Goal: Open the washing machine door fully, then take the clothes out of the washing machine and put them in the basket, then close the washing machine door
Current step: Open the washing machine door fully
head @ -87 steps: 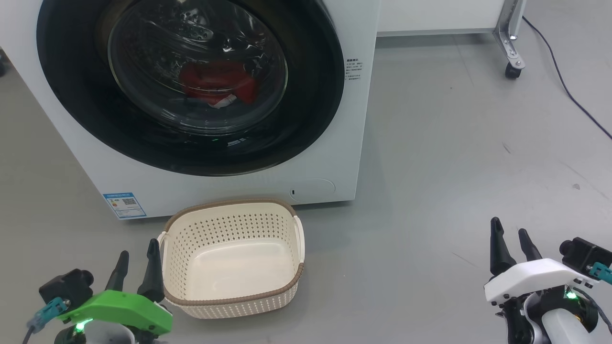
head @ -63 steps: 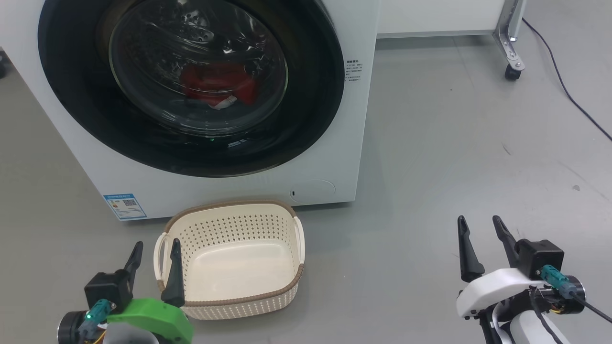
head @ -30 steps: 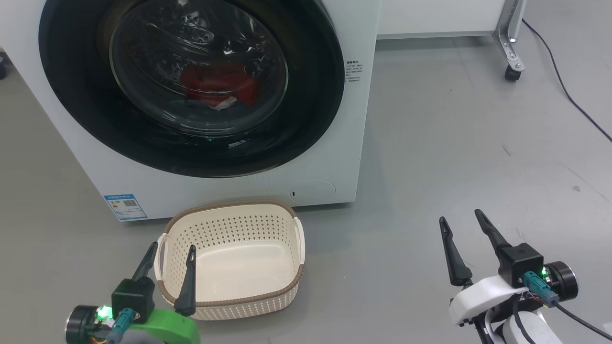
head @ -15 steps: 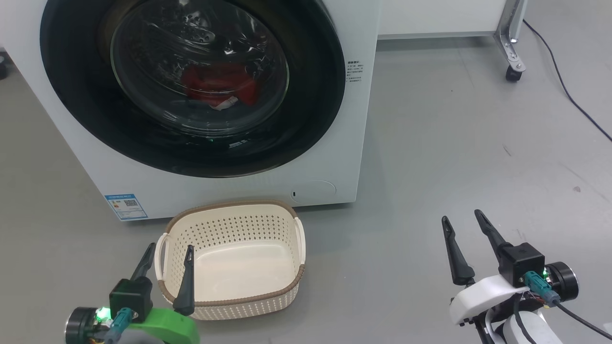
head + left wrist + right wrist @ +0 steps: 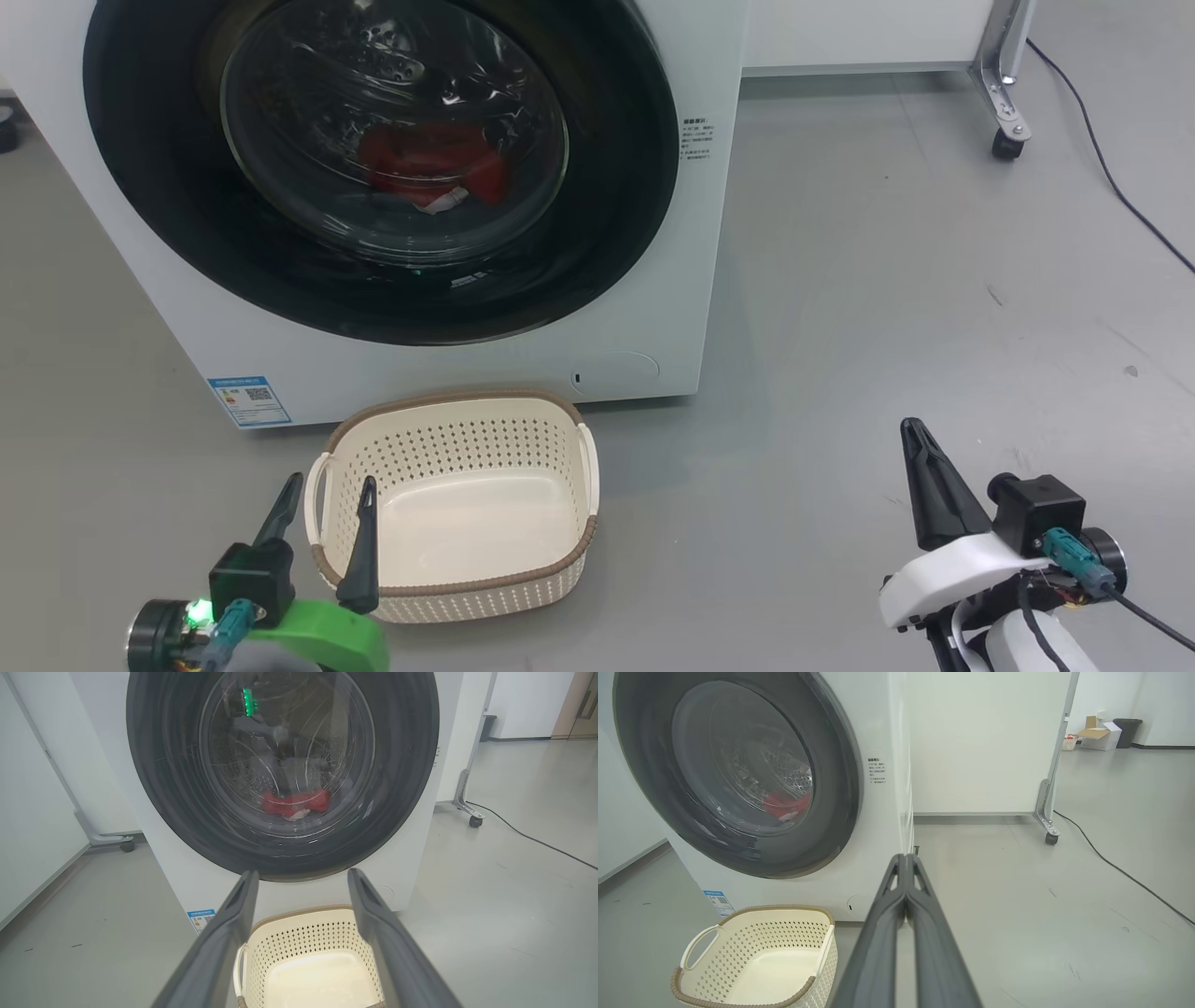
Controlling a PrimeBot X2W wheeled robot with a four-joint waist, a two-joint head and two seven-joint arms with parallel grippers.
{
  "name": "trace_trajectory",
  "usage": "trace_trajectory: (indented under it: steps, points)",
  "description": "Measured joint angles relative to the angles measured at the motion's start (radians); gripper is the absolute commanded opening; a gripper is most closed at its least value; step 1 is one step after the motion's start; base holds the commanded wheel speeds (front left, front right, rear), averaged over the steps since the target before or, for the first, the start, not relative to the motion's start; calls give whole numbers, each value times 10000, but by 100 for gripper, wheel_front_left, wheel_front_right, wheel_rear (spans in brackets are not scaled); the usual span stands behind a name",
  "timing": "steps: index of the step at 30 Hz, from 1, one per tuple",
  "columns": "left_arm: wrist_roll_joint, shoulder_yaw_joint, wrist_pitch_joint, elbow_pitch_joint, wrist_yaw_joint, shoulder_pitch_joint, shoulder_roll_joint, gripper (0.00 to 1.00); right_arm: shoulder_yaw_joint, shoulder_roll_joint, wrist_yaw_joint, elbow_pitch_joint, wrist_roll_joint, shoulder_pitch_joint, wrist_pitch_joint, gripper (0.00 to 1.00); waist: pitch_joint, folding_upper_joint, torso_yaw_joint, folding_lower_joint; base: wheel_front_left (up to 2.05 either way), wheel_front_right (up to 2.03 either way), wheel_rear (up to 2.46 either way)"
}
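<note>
The white washing machine point(image 5: 448, 369) stands ahead with its round black-rimmed door point(image 5: 616, 215) closed. Behind the glass, red clothes point(image 5: 434, 168) lie low in the drum, also visible in the left wrist view point(image 5: 294, 802) and the right wrist view point(image 5: 787, 805). The cream basket point(image 5: 467, 583) sits empty on the floor just in front of the washer. My left gripper point(image 5: 327, 485) is open at the basket's near left rim, holding nothing. At the lower right my right gripper point(image 5: 910, 429) hovers over bare floor, fingers pressed together on nothing.
Grey floor spreads out to the right of the washer. A white panel on a metal leg with a castor point(image 5: 1006, 145) stands at the back right, and a dark cable point(image 5: 1111, 177) runs across the floor beside it.
My right gripper's fingers have snapped shut on nothing. The left gripper has stayed put and open. The picture has shifted slightly.
</note>
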Motion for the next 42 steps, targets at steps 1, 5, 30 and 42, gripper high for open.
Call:
trace_trajectory:
  steps: [1, 5, 30, 42]
  points:
    - [-10, 13, 0, 0, -2, -3, -10, 100, -54, 21, 8, 17, 98, 0, 0, 0, 5, 0, 8, 0, 0, 0, 0]
    - [-10, 65, 0, 0, -82, -85, -21, 100, -382, 144, 165, 81, 608, 0, 0, 0, 35, 0, 46, 0, 0, 0, 0]
    - [-40, 107, 0, -426, -357, -1055, -215, 100, -2646, 502, 1135, 828, 6909, -2286, 1083, 0, 1458, 0, 599, 0, 0, 0, 0]
    - [-35, 136, -12, -1001, -558, -1883, -431, 100, -3779, 477, 968, 1231, 10119, -4930, 2715, 0, 2741, 0, 1173, 0, 0, 0, 0]
